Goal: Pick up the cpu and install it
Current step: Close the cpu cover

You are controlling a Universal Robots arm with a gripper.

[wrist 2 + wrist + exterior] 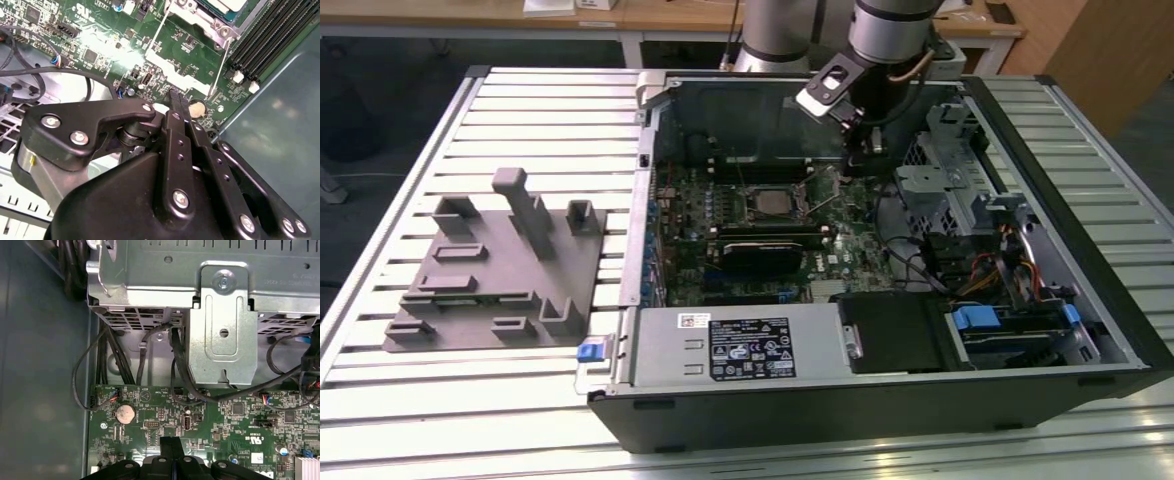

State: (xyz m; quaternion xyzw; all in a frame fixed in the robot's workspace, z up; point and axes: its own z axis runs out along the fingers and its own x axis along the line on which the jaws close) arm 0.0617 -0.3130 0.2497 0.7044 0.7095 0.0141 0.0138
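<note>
The cpu (771,203) lies as a pale square in the socket in the middle of the green motherboard (680,230), inside the open computer case. Its pale top also shows at the frame edge in the second wrist view (224,4), with thin socket lever rods (159,32) beside it. My gripper (861,160) hangs inside the case, toward the exterior view's right of the socket and apart from the cpu. In both wrist views its black fingers (176,100) (171,442) are pressed together with nothing between them, just above the board near a coin battery (125,413).
A big grey fixture (494,270) with upright tabs stands on the slatted table at the exterior view's left. Inside the case are a black ribbed module (767,252), a metal drive cage (225,325), black cables (107,360) and a labelled power supply (734,345).
</note>
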